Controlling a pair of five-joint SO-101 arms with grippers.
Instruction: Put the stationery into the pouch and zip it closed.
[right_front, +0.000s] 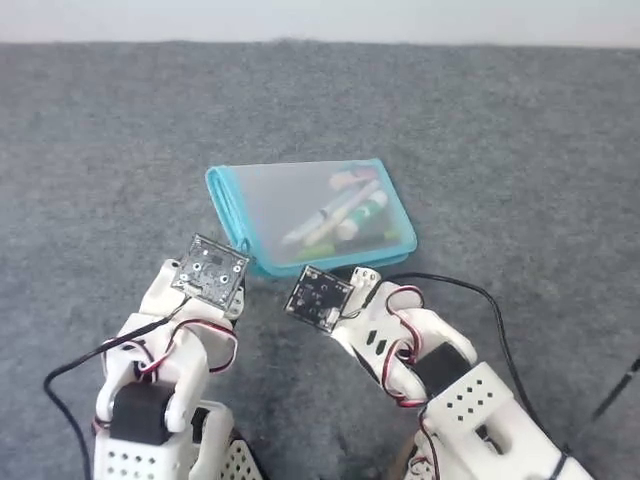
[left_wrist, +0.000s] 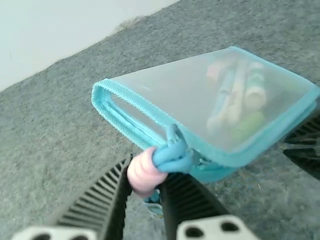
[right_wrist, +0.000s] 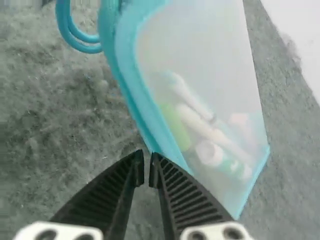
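The translucent teal pouch (right_front: 300, 205) lies on grey carpet (right_front: 100, 150), markers (right_front: 345, 212) inside it. The left gripper (left_wrist: 147, 181) grasps the pink zipper pull (left_wrist: 140, 172). The right gripper (right_wrist: 145, 161) is closed empty near the pouch's teal border (fingers almost touching).

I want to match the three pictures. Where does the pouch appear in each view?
High view: the pouch lies in the middle, just beyond both jaws.
Left wrist view: the pouch is just beyond the left jaws, which pinch its zip pull.
Right wrist view: the pouch stretches away from the right jaws, its edge at their tips.
Shared landmark: the pens inside it.
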